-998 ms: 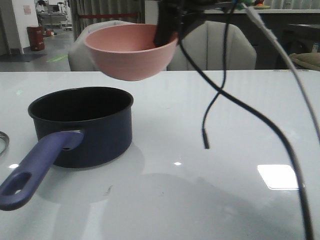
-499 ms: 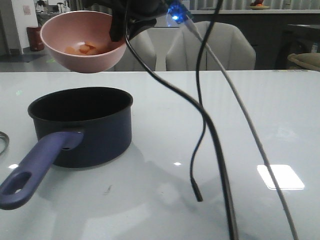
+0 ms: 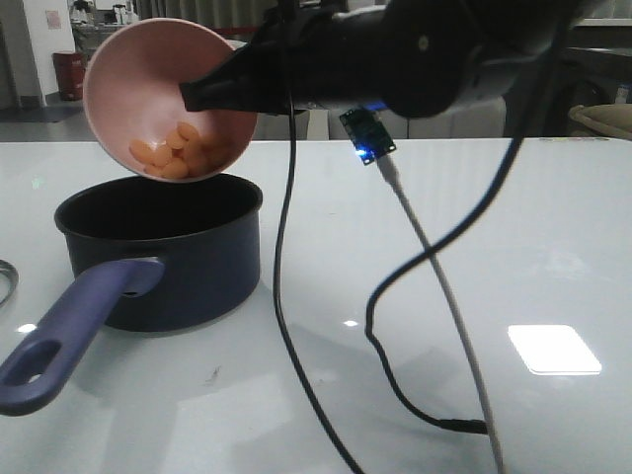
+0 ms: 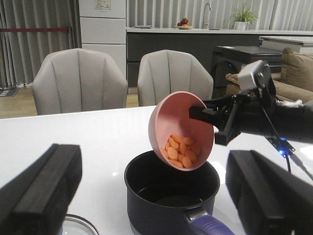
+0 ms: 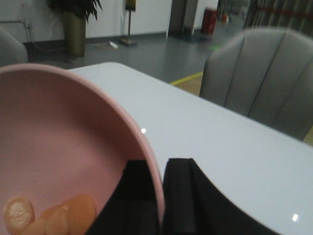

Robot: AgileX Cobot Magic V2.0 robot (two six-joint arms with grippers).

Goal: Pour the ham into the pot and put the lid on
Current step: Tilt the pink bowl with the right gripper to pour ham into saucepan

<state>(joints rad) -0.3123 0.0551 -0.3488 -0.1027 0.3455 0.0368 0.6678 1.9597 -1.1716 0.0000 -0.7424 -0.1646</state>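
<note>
Pink bowl tipped steeply over the saucepan, ham slices piled at its low edge.

The right gripper [image 5: 159, 196] is clamped on the rim of the pink bowl [image 3: 148, 74], one finger inside and one outside, holding it just above the pot [image 3: 163, 247]. The ham [image 3: 178, 153] lies heaped in the bowl's lowest part, right above the pot's black opening. The left gripper [image 4: 151, 196] hangs wide open and holds nothing, on the pot's handle side. An edge of the glass lid [image 4: 78, 226] rests on the table just beside the pot.
</note>
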